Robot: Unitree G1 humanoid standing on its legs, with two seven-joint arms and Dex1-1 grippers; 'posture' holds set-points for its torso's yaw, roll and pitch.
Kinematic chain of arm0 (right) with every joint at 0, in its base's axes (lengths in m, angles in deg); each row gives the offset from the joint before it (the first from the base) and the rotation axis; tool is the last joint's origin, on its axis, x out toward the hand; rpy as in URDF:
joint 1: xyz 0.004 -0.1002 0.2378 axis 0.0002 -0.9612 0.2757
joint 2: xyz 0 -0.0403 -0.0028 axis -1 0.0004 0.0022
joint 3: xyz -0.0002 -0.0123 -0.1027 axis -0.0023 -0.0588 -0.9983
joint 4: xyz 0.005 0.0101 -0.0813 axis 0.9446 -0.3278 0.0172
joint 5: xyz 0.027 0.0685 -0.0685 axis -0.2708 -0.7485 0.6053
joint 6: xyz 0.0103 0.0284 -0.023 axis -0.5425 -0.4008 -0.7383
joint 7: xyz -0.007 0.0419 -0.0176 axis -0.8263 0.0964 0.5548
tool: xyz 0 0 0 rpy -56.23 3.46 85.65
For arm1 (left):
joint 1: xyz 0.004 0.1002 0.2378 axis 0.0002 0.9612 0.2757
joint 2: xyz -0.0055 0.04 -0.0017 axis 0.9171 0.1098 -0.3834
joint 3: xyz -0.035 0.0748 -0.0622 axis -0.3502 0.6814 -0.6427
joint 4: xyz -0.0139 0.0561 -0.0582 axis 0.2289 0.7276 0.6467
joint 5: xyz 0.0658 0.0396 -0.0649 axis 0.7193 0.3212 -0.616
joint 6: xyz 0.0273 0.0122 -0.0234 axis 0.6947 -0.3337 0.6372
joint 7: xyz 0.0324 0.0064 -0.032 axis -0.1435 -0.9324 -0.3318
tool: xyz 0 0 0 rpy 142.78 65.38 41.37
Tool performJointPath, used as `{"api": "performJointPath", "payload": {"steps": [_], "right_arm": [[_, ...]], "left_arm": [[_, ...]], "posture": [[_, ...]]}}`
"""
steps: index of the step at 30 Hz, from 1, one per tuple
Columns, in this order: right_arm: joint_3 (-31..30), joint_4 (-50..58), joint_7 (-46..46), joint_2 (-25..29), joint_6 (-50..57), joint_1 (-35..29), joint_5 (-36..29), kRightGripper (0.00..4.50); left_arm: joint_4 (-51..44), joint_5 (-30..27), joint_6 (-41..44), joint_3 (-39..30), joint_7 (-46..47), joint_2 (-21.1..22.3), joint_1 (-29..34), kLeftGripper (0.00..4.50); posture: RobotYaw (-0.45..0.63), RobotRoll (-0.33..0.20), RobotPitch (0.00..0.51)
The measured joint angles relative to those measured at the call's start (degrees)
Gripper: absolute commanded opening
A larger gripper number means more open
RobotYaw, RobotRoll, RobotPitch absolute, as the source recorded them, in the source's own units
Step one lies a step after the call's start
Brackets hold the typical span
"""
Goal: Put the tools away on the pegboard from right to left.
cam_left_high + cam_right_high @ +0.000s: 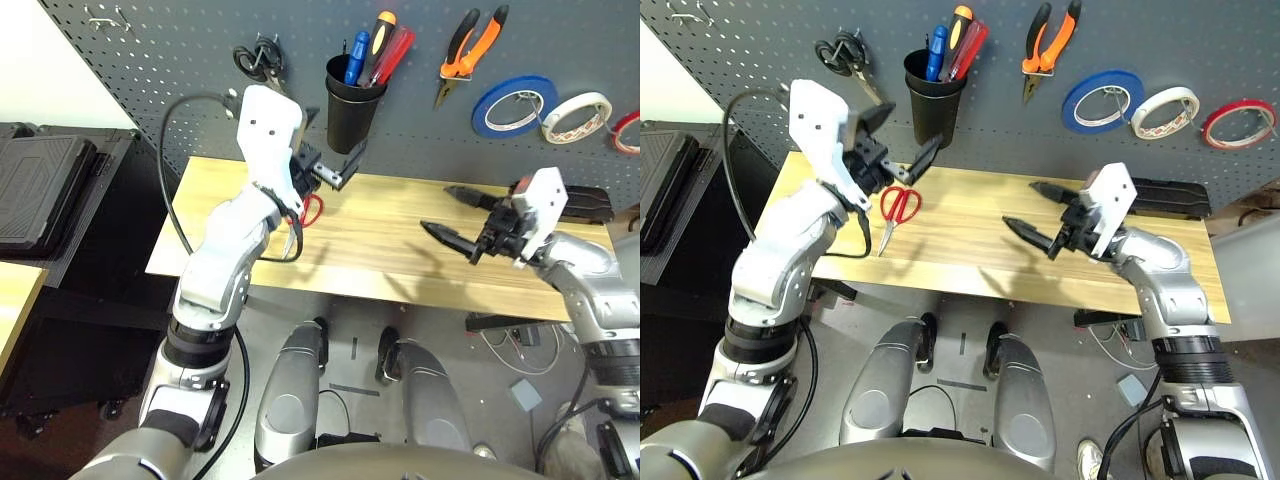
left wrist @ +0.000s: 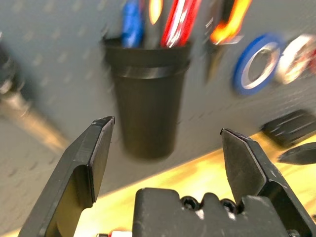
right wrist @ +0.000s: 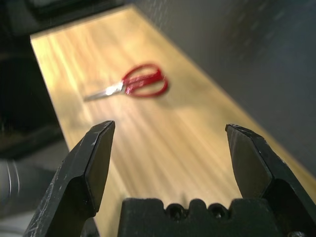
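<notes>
The red-handled scissors [image 1: 898, 207] lie flat on the wooden table [image 1: 970, 250], towards its left end. My left gripper [image 1: 902, 137] hovers open and empty high above them, pointing at the black cup [image 2: 148, 98] on the pegboard [image 1: 1140, 40]. The red-handled screwdriver [image 1: 965, 50] stands in that cup. To its right on the board hang the orange-and-black pliers [image 1: 1050, 35], and the red tape ring [image 1: 1238, 123] hangs at the far right. Over the table's right half, my right gripper [image 1: 1020, 204] is open and empty, facing left towards the scissors [image 3: 136, 85].
Black-handled scissors [image 1: 840, 55] hang left of the cup. Blue tape [image 1: 1102, 100] and white tape [image 1: 1165, 110] hang between the pliers and the red ring. A black case [image 1: 1170, 197] lies along the table's back right. A black cabinet [image 1: 50, 180] stands to the left.
</notes>
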Motion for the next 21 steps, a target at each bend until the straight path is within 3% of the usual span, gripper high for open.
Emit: {"api": "performJointPath", "payload": {"steps": [6,12,15,21], "right_arm": [[-5.8,-6.3,-4.0,-4.0,-0.5,3.4,7.7,4.5],[-8.9,-11.4,-8.0,-7.8,-2.1,5.8,13.2,4.5],[-10.1,-12.6,-9.5,-9.4,-2.5,6.2,15.3,4.5],[-11.2,-14.3,-13.0,-13.4,-2.9,6.2,17.5,4.5]], "left_arm": [[10.3,3.1,-2.1,0.5,2.1,-0.5,3.5,4.48],[23.7,4.8,-7.0,-0.6,3.8,-0.8,3.0,4.48],[32.5,5.3,-10.4,-2.2,5.2,-1.4,0.4,4.48],[54.5,5.7,-20.9,-5.6,7.9,-2.6,-10.5,4.48]], "posture": [[0.25,0.0,0.283],[0.23,0.0,0.282],[0.23,0.0,0.282],[0.22,0.0,0.288]]}}
